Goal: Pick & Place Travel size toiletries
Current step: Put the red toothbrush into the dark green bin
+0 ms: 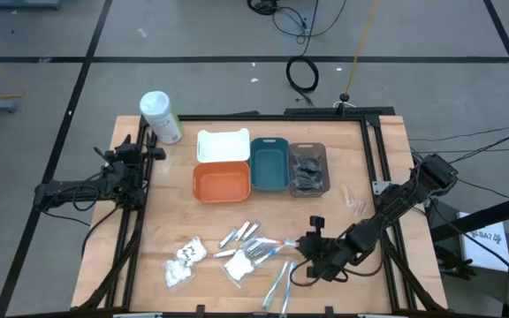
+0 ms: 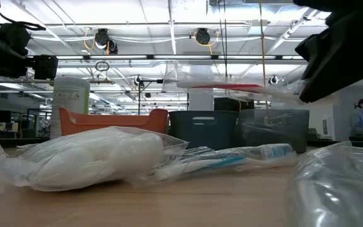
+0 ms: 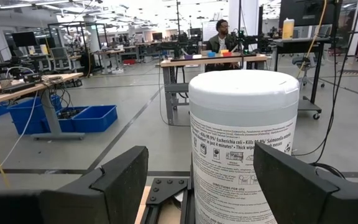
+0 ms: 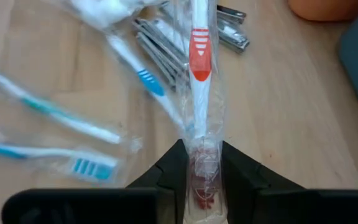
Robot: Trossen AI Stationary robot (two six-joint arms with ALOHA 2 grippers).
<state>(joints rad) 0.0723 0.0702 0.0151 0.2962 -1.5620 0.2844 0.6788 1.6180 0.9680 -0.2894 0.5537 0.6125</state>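
Note:
My right gripper [image 4: 201, 149] is shut on a red-and-white toothbrush [image 4: 199, 56] in a clear wrapper, above the near middle of the table [image 1: 310, 246]. In the low view this toothbrush [image 2: 219, 85] hangs in the air. Below it lie blue-and-white toothbrushes [image 4: 48, 118], silvery tubes [image 1: 241, 234] and white packets [image 1: 184, 256] flat on the wood. My left gripper [image 3: 201, 152] waits open at the table's far left [image 1: 144, 150], with the large white bottle [image 3: 244, 143] just ahead of its fingers. My right gripper pinches one end of the wrapped toothbrush [image 4: 201, 163] between its two fingers, wrapper and all. The fingers slant down from the table's right side and lie along the toothbrush, which sticks straight out ahead of them. It is lifted clear of the table, roughly level.
At the far middle stand a white tray [image 1: 224, 144], an orange tray [image 1: 222, 183], a teal tray [image 1: 270, 166] and a grey tray [image 1: 308, 157] holding dark packets. The white bottle [image 1: 161, 116] stands at the far left corner. Bare wood lies at the right.

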